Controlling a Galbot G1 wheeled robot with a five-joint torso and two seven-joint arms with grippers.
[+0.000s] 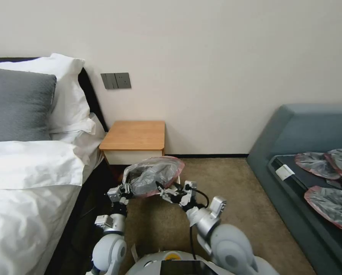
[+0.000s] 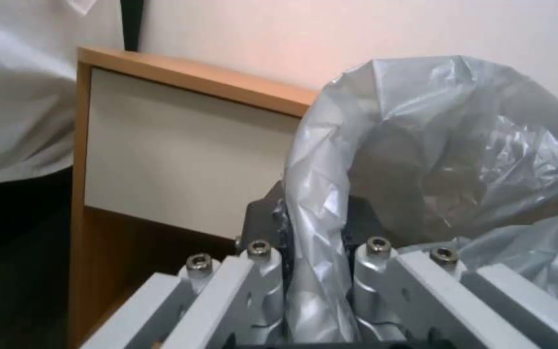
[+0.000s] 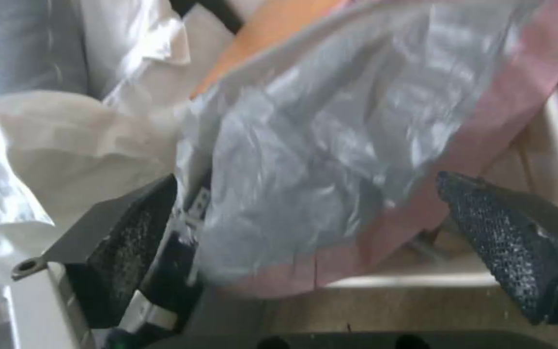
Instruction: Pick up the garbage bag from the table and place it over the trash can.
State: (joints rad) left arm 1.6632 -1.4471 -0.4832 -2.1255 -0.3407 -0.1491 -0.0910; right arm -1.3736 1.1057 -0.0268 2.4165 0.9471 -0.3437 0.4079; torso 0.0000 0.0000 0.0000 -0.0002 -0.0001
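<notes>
Carpet; garbage bag beside table.

A bedroom, likely in a hotel or a home. A wooden nightstand stands against a plain cream wall; just left of it is a bed with white linen, white pillows and a grey cushion. Above the nightstand are grey wall switches; to its right, across beige carpet, sits a blue-grey sofa.
</notes>
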